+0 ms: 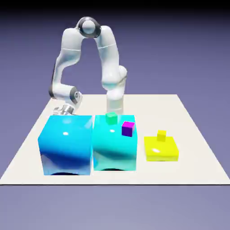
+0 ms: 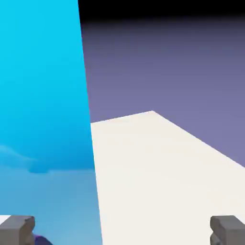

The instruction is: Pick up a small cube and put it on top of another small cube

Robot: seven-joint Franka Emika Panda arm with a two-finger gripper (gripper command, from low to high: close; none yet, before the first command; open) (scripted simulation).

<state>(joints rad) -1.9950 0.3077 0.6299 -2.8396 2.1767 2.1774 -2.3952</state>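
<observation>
Two big cyan cubes (image 1: 65, 143) side by side, a yellow block (image 1: 161, 149) beside them on the table (image 1: 197, 170).

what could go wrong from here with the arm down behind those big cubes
1. The open pincer is low beside the left cyan cube, whose wall fills the hand view's left; a sideways move could shove it.
2. No red cube shows in either view, so the arm may be reaching blind.
3. The purple cube sits at the right cyan cube's edge; a bump may drop it.

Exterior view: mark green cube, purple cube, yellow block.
green cube (image 1: 111, 118), exterior view, front face.
purple cube (image 1: 128, 129), exterior view, front face.
yellow block (image 1: 161, 150), exterior view, flat top of the base.
</observation>
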